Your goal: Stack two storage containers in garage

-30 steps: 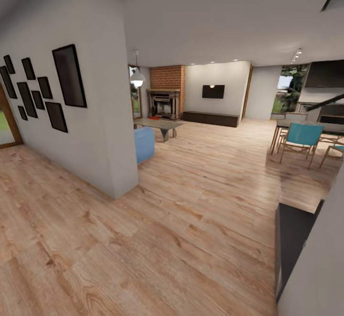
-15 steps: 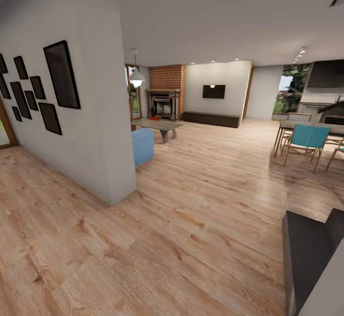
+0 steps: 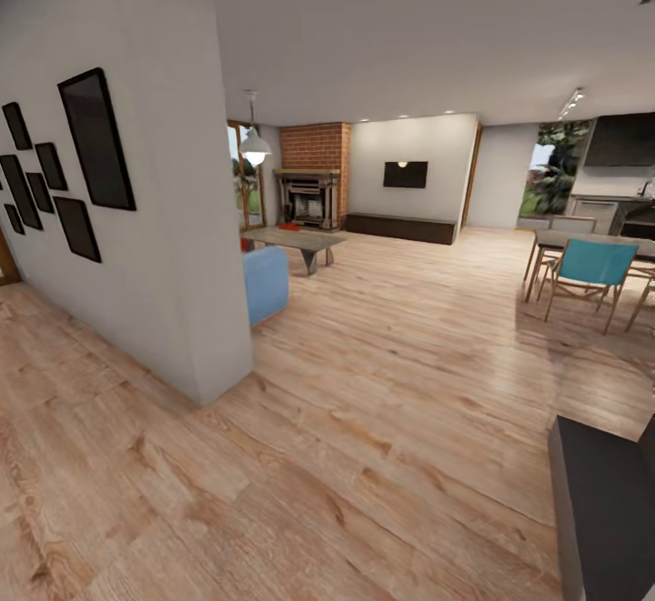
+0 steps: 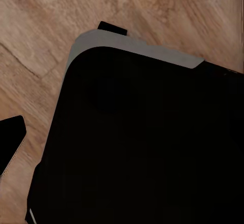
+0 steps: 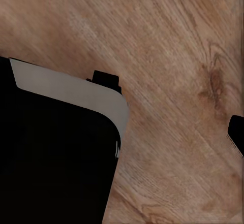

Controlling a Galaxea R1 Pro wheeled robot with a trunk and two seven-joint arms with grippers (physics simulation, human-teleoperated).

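Head view looks down a long stretch of light wood plank floor [image 3: 382,419] toward the living room, with a white partition wall [image 3: 173,246] hung with black frames [image 3: 95,142] close on the left. Past its corner sit the end of a blue sofa [image 3: 266,285], a low coffee desk [image 3: 296,240], and the dark fireplace [image 3: 311,198] in its brick surround. A small orange-red shape [image 3: 287,226] lies on the floor by the hearth; I judge it to be one of the storage containers, but it is too small to be sure. Dining chairs [image 3: 587,269] stand well apart on the right.

The wrist views show dark robot bodywork over planks, so I cannot tell whether either gripper is spread or pressed together.

The step in hand looks like the drive in. Doing it well means steering wide of the wall corner and sofa end, then approaching the hearth squarely with room for both arms.
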